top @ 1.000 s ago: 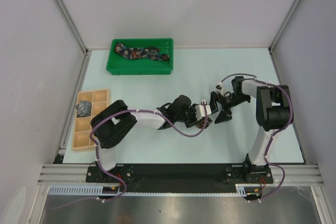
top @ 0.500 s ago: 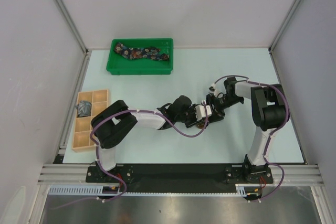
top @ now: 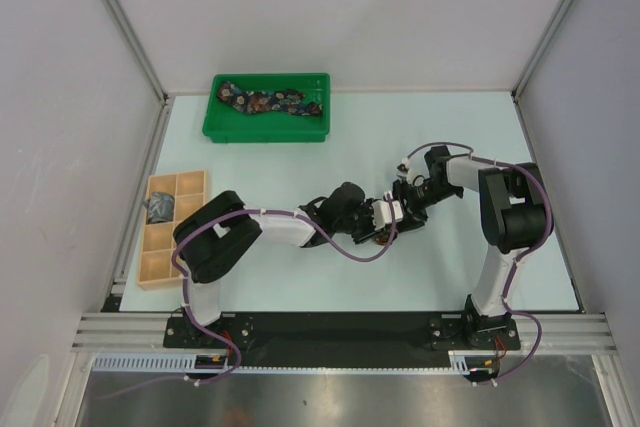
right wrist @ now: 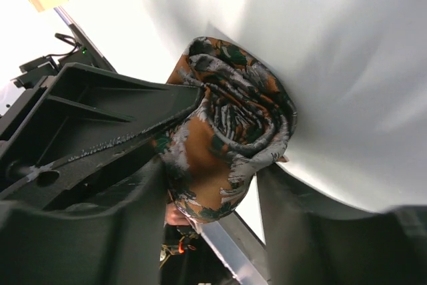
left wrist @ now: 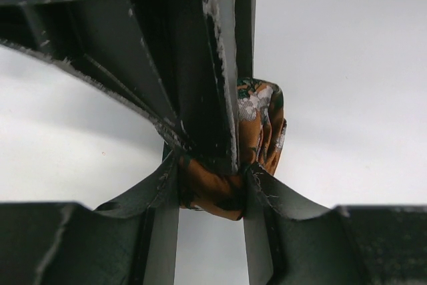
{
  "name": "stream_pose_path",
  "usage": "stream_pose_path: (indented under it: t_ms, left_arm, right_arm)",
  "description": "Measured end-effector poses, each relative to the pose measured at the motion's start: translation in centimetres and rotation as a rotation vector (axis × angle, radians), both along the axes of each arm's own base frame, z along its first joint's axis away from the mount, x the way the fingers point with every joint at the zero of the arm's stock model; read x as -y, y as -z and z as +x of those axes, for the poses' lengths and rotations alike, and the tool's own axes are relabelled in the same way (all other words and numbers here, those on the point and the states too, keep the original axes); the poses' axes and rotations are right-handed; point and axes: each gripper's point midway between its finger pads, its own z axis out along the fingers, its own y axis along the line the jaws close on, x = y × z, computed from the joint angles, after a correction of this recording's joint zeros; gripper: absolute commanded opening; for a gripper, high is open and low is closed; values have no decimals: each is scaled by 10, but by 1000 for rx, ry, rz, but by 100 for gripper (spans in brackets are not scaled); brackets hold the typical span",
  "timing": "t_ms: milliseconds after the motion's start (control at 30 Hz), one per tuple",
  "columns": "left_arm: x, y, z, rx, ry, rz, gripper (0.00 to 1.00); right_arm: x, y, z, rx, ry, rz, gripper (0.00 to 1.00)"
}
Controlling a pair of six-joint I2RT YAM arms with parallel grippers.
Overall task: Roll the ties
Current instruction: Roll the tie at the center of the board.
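Observation:
The rust-brown tie [right wrist: 233, 125] is rolled into a tight coil near the table's middle, and both grippers pinch it. My left gripper [left wrist: 212, 188] is shut on its lower end [left wrist: 220, 195]. My right gripper [right wrist: 213, 188] is closed round the coil from the other side, with fabric touching both fingers. In the top view the two grippers meet, left gripper [top: 383, 215] against right gripper [top: 405, 200], and hide most of the roll. A dark navy floral tie [top: 272, 102] lies in the green tray. A grey-blue tie [top: 160, 207] sits rolled in the wooden box.
The green plastic tray [top: 215, 129] stands at the back left. The tan wooden compartment box [top: 150, 265] lies by the left edge. Grey walls with metal rails enclose the table on three sides.
My right gripper moved left from beside the roll up to the left gripper, and its wide-open jaws closed onto the rolled tie. The left arm stayed still.

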Motion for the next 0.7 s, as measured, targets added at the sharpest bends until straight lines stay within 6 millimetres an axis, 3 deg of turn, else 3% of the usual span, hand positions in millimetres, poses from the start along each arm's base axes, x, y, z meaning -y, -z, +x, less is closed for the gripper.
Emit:
stream_pose_path:
  t_ms: [167, 267, 300, 333, 633, 700]
  left_arm:
    - [-1, 2, 0, -2, -3, 5, 31]
    - [-2, 1, 0, 1, -5, 3, 43]
    - [-2, 1, 0, 2, -6, 3, 46]
    - [-2, 1, 0, 5, -8, 2, 54]
    - [-15, -9, -14, -66, -23, 2, 80]
    - [-24, -17, -19, -101, -31, -1, 91]
  right_arm:
    - [1, -1, 0, 0, 5, -9, 24]
    - [2, -2, 0, 9, 2, -11, 10]
    - [3, -2, 0, 11, 2, -11, 1]
    - [3, -3, 0, 11, 2, -10, 0]
    - [-1, -5, -1, 29, -4, 29, 0]
    - [-2, -5, -2, 35, -7, 36, 0]
